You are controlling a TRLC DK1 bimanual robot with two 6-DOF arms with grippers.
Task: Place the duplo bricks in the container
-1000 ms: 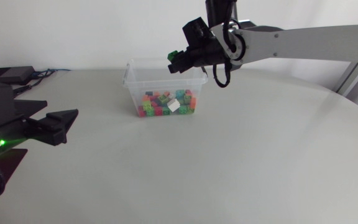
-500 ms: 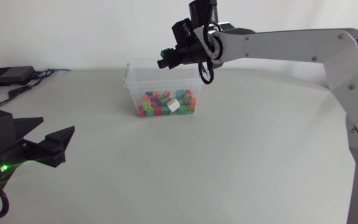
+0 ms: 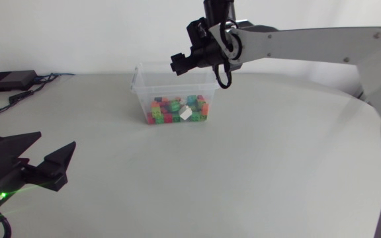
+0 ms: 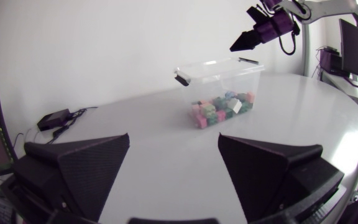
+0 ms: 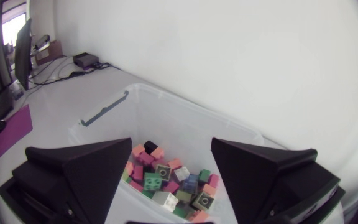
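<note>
A clear plastic container (image 3: pixel 139 84) stands at the back of the table, its bottom covered by several coloured duplo bricks (image 3: pixel 177 110). My right gripper (image 3: pixel 181 63) hovers over the container's back rim, open, with nothing between its fingers. In the right wrist view, the right gripper (image 5: pixel 169 177) looks at a slant into the container (image 5: pixel 104 112) at the bricks (image 5: pixel 166 180). My left gripper (image 3: pixel 42 158) is at the near left, open and empty, far from the container. From the left wrist view, the left gripper (image 4: pixel 173 168) faces the container (image 4: pixel 219 71) and the right gripper (image 4: pixel 248 40) above it.
A black box (image 3: pixel 8 80) with cables lies at the table's far left back, also visible as the black box (image 4: pixel 55 118) ahead of my left gripper. Bare white table (image 3: pixel 256 158) spreads in front of and to the right of the container.
The right gripper held a green brick above the container; now it has opened and the brick is gone from its fingers. The left arm has drifted toward the near left.
</note>
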